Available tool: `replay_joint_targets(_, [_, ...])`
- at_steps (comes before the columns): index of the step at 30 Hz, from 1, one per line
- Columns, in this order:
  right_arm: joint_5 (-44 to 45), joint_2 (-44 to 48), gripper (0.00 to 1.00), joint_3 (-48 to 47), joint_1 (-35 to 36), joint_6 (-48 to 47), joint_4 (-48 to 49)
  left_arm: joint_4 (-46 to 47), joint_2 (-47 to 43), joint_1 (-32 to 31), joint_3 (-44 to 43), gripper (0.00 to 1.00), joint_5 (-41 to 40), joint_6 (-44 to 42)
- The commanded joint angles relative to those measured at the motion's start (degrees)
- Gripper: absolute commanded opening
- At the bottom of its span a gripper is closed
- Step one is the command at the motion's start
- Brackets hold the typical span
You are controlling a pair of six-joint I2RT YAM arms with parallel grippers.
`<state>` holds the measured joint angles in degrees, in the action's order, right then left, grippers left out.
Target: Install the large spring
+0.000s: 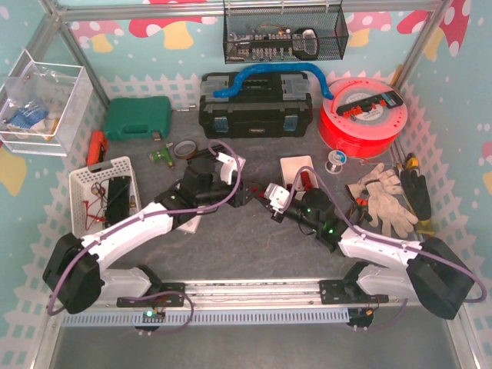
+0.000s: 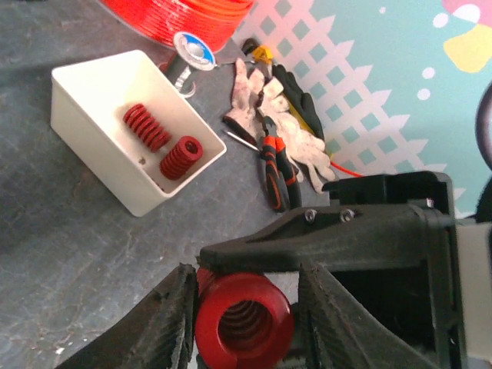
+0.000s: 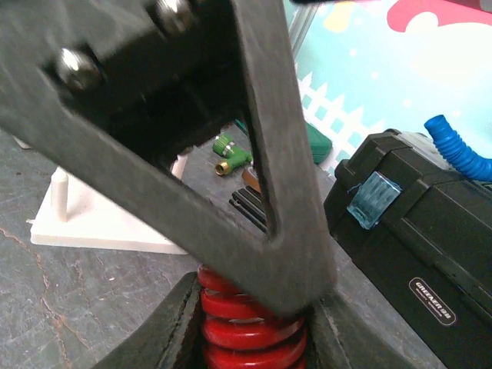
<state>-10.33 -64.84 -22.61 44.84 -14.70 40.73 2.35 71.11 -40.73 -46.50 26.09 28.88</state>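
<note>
You are dealing with a stiff steel coil. The large spring (image 2: 244,330) is likely dense and will not squash, and its rounded, painted coils can twist in a pinch. Take it across the outside at mid-length, leaving the open end free. It is held over the middle of the counter (image 2: 69,254), between the arms. Your right tool (image 3: 254,338) is pressed together on its coils. Your left tool (image 2: 247,311) straddles it, jaws half spread, one finger touching; whether it pinches, I cannot tell.
</note>
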Motion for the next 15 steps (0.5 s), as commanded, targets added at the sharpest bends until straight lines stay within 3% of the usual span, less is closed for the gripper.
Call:
replay_joint_targets(1, [1.12,-0.36,0.0,0.36,0.82,-0.78,4.64,-2.92,2.65,-1.23,-3.43,0.38,0.95,-1.46])
replay_joint_targets(11, [3.78,-0.93,0.0,0.53,0.95,-0.5,5.06,-5.85,5.4,-1.63,-5.06,0.36,1.87,-1.54])
replay_joint_targets(15, [4.95,-1.41,0.0,0.35,1.04,-0.35,5.15,-7.3,5.79,-1.64,-5.06,0.47,1.06,-1.66])
